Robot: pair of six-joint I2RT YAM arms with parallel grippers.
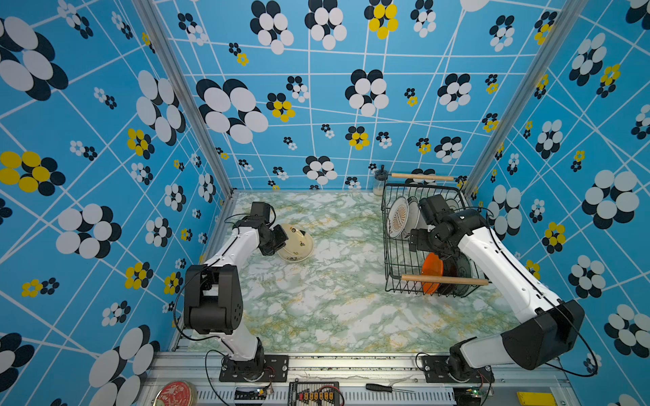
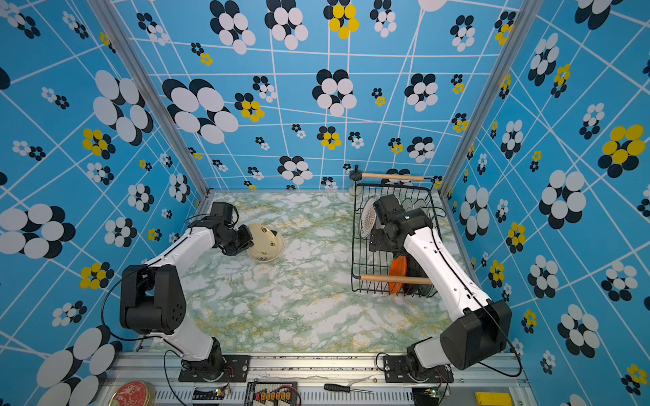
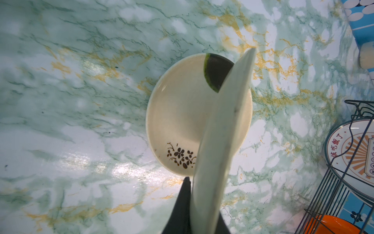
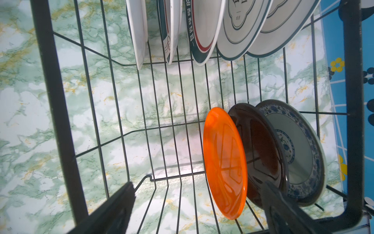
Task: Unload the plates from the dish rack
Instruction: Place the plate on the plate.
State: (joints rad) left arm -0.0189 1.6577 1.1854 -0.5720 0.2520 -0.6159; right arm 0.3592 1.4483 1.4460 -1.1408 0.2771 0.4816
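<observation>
My left gripper (image 3: pixel 204 202) is shut on the rim of a cream plate (image 3: pixel 222 131), which it holds tilted on edge. Below it a flower-printed cream plate (image 3: pixel 178 121) lies flat on the table, with a dark green-edged patch on it. In both top views the two plates sit left of centre. The black wire dish rack (image 1: pixel 390 246) stands at the back right. My right gripper (image 4: pixel 198 184) is open above it, its fingers well above the upright orange plate (image 4: pixel 224 168). Behind that stand a dark plate (image 4: pixel 259 145) and a blue-patterned plate (image 4: pixel 293 154). Several large white plates (image 4: pixel 202 30) fill the far slots.
A small glass jar (image 1: pixel 380 181) stands at the rack's far corner against the back wall. The rack's wooden handle (image 1: pixel 443 280) crosses above the orange plate. A red tin (image 1: pixel 176 393) and a screwdriver (image 1: pixel 387 387) lie on the front rail. Patterned walls enclose three sides.
</observation>
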